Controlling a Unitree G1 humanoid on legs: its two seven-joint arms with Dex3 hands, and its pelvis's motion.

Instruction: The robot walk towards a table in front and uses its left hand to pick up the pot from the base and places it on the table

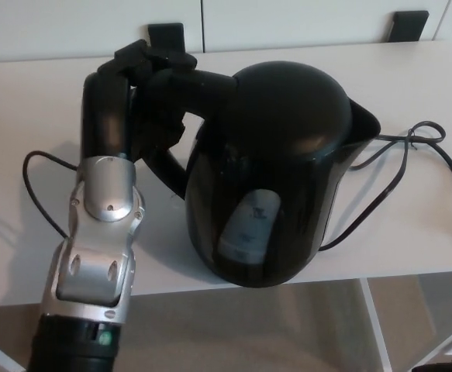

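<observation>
One robot hand (139,94), the left, clasps the pot (280,170) by its handle, cord (406,147) lying alongside.

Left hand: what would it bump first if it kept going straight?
The kettle handle; the left hand is wrapped round it. Past that, probably the black block behind the table, though depth is unclear.

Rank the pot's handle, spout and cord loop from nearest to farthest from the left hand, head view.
1. Handle, gripped in the left hand.
2. Spout, on the pot's right side.
3. Cord loop, far right on the table.
</observation>
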